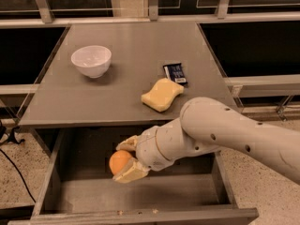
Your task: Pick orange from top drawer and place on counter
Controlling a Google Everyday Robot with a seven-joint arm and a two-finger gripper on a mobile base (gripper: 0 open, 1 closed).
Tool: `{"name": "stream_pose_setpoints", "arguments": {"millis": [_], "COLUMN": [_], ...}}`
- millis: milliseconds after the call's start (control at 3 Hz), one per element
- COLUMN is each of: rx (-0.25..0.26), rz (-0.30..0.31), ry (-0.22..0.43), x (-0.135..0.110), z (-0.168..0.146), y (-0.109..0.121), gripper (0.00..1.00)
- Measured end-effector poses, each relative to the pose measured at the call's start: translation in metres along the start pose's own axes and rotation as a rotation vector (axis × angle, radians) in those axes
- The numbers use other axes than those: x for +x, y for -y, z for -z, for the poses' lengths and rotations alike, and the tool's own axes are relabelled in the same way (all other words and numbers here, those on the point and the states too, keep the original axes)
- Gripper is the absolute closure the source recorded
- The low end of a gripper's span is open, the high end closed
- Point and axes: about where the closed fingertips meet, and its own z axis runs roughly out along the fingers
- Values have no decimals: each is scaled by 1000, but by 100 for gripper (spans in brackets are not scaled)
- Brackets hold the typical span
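The gripper [118,162] sits inside the open drawer [47,182], toward its left half and just below the counter's front edge. It is clamped on the orange [119,161]: one of the pale fingers [128,143] lies over the top of the fruit and the other presses under it, so the orange shows between them on the left side. The orange is therefore in the drawer's space, held and not lying loose (whether it clears the drawer floor cannot be told). The arm [234,135], thick and cream-coloured, reaches in from the lower right and crosses over the drawer's right wall.

The drawer is pulled well out, its grey floor and sides in view and its worn front edge at the bottom.

Above it, the counter [126,41] carries three things. A white bowl [91,60] stands upright near the left side. A yellow wavy sponge [162,94] lies flat toward the right front. A dark packet [175,73] lies just behind the sponge, touching or nearly touching its far edge. The bowl is well apart from both.
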Motion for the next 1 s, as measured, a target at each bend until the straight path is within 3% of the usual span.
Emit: {"name": "stream_pose_setpoints", "arguments": {"millis": [667, 1000], "rx": [-23, -42], "rz": [-16, -28], "ry": [-31, -80], "x": [-11, -33], "z": [9, 29], "y": [2, 8], "gripper": [100, 100]}}
